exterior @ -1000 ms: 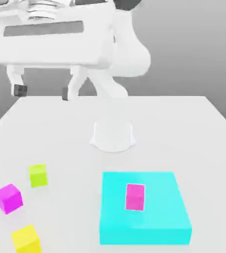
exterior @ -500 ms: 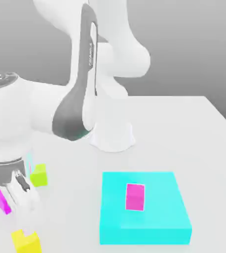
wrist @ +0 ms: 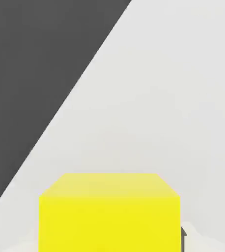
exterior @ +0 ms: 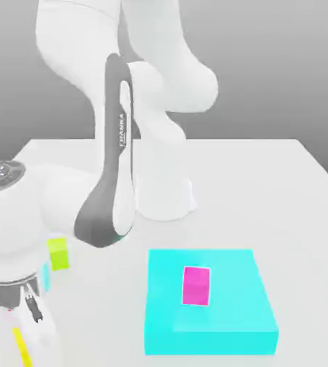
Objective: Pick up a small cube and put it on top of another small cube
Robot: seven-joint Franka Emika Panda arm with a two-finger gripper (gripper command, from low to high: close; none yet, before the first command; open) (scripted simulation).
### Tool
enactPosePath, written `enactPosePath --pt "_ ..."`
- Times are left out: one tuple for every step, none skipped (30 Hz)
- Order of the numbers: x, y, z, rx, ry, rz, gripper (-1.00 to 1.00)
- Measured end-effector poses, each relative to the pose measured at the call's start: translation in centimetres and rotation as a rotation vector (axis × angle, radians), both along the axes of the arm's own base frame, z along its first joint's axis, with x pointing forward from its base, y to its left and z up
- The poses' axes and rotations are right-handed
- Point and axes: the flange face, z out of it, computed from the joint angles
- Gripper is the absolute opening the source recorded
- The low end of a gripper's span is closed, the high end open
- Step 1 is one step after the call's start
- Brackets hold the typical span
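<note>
Gripper (exterior: 25, 337) is low at the front corner of the table (exterior: 267, 186) on the exterior view's left, jaws drawn in narrow around the small yellow cube (wrist: 109, 216). In the exterior view just a thin yellow sliver of that cube (exterior: 20, 348) sticks out past the hand. The hand view has the cube sitting right up against the camera, between the fingers, with bare table beyond it.

Status as I read it: approach done, grasp looks made. Can't tell whether the cube is off the table yet; I'd say not.

Target, the small magenta cube, should be close by that same corner, but the arm's bulk covers that spot, so I can't place it from here.

Not targets: lime-yellow cube (exterior: 58, 253) peeking out beside the wrist, just behind the gripper; magenta oblong block (exterior: 196, 285) standing on the cyan slab (exterior: 210, 315) near the front edge, well apart from the gripper.

Left to do: lift, carry the short hop over to the magenta cube, line up square, set down on top, release, back off. Roughly a third through, by my estimate.
</note>
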Motion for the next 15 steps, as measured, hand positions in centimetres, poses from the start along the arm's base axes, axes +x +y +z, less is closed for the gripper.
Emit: enactPosePath --pt "-1.3 -1.2 0.8 0.000 0.000 -0.032 -1.00" --pt "-2.7 -2.3 1.6 -0.001 0.000 -0.066 -1.00" --pt "-4.2 -3.5 2.3 -0.001 0.000 -0.102 -1.00" --pt "-5.8 -4.6 2.9 -0.001 0.000 -0.140 -1.00" --pt "-7.5 -5.7 3.6 -0.001 0.000 -0.178 -1.00" --pt "-9.2 -6.6 4.1 -0.001 0.000 -0.216 -1.00" --pt "-11.0 -7.6 4.7 -0.001 0.000 -0.257 -1.00" --pt "-12.8 -8.6 4.9 -0.001 0.000 -0.300 -1.00" --pt "-13.5 -8.9 4.4 0.000 0.000 -0.315 -1.00" --pt "-13.7 -8.9 3.5 0.000 0.000 -0.318 -1.00" --pt "-13.8 -8.9 2.4 0.000 0.000 -0.320 -1.00" --pt "-13.8 -8.9 1.2 0.000 0.000 -0.320 -1.00" --pt "-13.9 -8.8 -0.1 0.000 0.000 -0.321 -1.00" --pt "-13.9 -8.8 -0.8 0.000 0.000 -0.321 1.00" --pt "-13.9 -8.8 -0.8 0.000 0.000 -0.321 1.00"
